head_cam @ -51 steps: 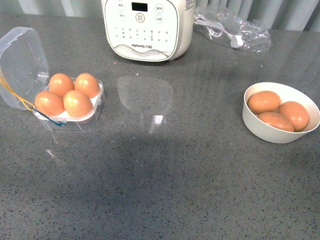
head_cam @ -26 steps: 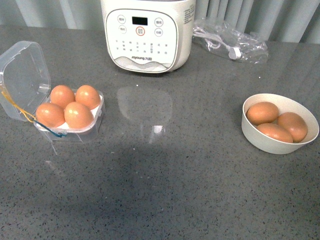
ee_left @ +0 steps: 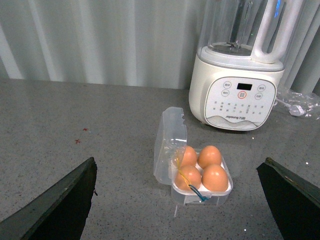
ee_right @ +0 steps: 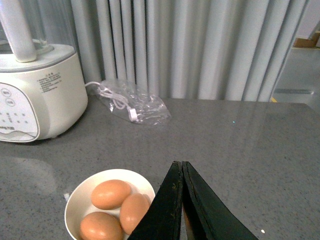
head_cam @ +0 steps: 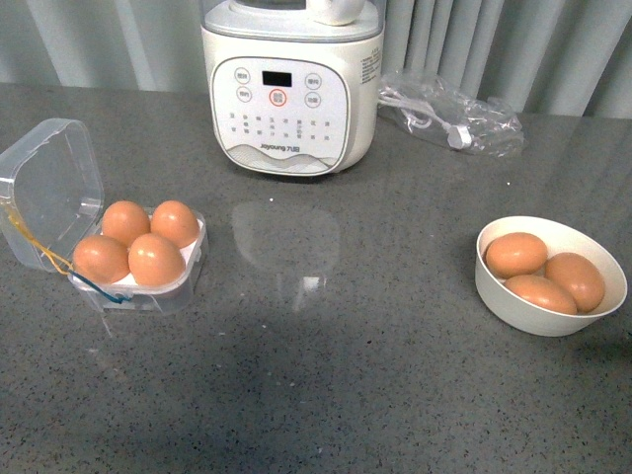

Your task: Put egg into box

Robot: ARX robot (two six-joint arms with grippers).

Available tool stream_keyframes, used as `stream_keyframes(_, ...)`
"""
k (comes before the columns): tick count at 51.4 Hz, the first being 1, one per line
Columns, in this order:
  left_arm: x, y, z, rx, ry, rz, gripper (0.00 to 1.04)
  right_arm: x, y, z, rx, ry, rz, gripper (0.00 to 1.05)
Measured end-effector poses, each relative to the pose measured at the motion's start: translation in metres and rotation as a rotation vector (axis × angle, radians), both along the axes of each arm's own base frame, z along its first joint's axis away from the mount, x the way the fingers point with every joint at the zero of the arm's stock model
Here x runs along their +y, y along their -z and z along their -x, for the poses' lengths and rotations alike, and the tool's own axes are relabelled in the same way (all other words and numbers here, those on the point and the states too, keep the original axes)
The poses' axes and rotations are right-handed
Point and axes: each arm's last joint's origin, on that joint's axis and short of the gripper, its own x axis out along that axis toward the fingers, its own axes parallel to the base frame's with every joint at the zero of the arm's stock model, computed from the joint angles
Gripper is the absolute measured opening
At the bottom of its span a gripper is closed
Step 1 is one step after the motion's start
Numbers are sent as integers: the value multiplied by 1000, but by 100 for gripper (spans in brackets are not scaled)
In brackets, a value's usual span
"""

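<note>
The clear box (head_cam: 54,188) stands at the table's left with its lid tipped open, and an orange-brown egg (head_cam: 156,259) fills every slot. Yellow and blue bands hang at its front corner. Three more eggs (head_cam: 516,254) lie in a white bowl (head_cam: 513,306) at the right. Neither arm shows in the front view. In the left wrist view my left gripper (ee_left: 179,160) is open and empty, its fingers wide on either side of the box (ee_left: 167,145), well short of it. My right gripper (ee_right: 180,163) is shut on nothing, beside the bowl (ee_right: 107,173).
A white blender-style appliance (head_cam: 288,99) stands at the back centre. A clear plastic bag with a white cable (head_cam: 449,114) lies to its right. Grey curtains hang behind the table. The worktop is grey speckled stone.
The front view has tilted up: box, bowl and appliance sit lower in the picture and more of the appliance and curtain shows. No egg has moved.
</note>
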Motion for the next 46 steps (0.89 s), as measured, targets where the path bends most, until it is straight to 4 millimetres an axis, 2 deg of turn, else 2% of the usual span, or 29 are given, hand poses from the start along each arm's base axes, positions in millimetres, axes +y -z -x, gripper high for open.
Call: stream_keyframes(46,0,0,0,0,0,0,98,-1,-6,38,-23,-2,0,3)
